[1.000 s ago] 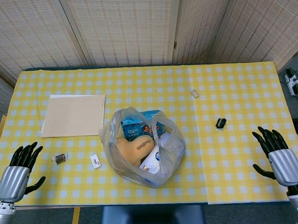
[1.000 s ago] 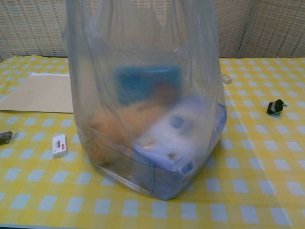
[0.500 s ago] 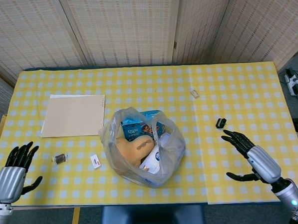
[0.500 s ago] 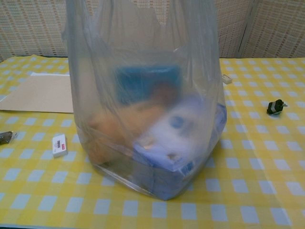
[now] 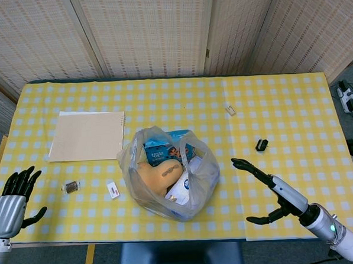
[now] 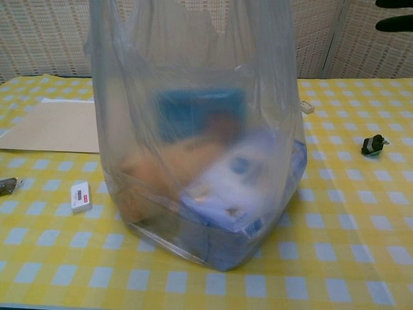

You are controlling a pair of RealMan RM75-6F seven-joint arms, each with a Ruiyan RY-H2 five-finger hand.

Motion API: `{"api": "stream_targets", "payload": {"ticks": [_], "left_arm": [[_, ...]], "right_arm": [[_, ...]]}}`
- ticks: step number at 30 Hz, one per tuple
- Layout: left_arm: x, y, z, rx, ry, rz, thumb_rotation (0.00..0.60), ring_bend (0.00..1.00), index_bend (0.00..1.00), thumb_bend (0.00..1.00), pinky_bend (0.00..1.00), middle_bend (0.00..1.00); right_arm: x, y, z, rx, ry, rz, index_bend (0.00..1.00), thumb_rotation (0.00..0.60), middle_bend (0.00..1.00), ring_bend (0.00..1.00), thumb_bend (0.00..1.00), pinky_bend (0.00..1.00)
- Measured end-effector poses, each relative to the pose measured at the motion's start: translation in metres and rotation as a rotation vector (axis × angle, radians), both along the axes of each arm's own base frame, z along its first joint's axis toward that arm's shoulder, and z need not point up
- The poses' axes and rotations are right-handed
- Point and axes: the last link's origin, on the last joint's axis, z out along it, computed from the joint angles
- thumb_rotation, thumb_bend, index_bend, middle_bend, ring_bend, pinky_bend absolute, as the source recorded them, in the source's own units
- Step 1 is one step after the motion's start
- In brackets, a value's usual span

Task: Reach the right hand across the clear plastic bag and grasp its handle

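The clear plastic bag stands at the table's near middle, holding a blue box, a tan soft item and a white pack. Its handles rise at the top; in the chest view the bag fills the frame and its handles run off the top edge. My right hand hovers to the right of the bag, apart from it, fingers stretched toward it and thumb spread below, holding nothing. Its dark fingertips show at the chest view's top right. My left hand hangs open at the near left edge.
A tan board lies left of the bag. A small white tag and a brown item sit near the left hand. A black clip lies just beyond the right hand, with a small white piece further back.
My right hand has swung left from the table's right edge toward the bag, turning side-on with fingers stretched out. My left hand has drifted slightly left. The bag has not moved.
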Motion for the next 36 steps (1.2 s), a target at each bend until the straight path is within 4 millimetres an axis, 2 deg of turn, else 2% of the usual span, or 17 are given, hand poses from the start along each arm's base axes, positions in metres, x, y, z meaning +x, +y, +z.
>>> {"api": "stream_targets", "payload": {"ticks": [4, 16, 30, 36], "left_arm": [[-0.002, 0.001, 0.004, 0.007, -0.010, 0.018, 0.600, 0.00, 0.00, 0.29, 0.00, 0.01], [-0.003, -0.001, 0.011, 0.006, -0.041, 0.016, 0.600, 0.00, 0.00, 0.29, 0.00, 0.02], [-0.006, -0.002, 0.022, 0.013, -0.082, 0.016, 0.600, 0.01, 0.00, 0.29, 0.00, 0.03], [-0.006, -0.002, 0.024, 0.012, -0.092, 0.012, 0.600, 0.01, 0.00, 0.29, 0.00, 0.03]], "right_arm": [[0.014, -0.008, -0.011, 0.037, -0.055, 0.036, 0.00, 0.600, 0.00, 0.00, 0.24, 0.00], [0.046, -0.025, -0.035, 0.051, -0.062, 0.106, 0.00, 0.600, 0.00, 0.01, 0.24, 0.00], [0.059, -0.037, -0.058, 0.012, -0.006, 0.130, 0.00, 0.600, 0.01, 0.02, 0.24, 0.00], [0.067, -0.042, -0.061, -0.002, 0.011, 0.138, 0.00, 0.600, 0.01, 0.03, 0.24, 0.00]]}}
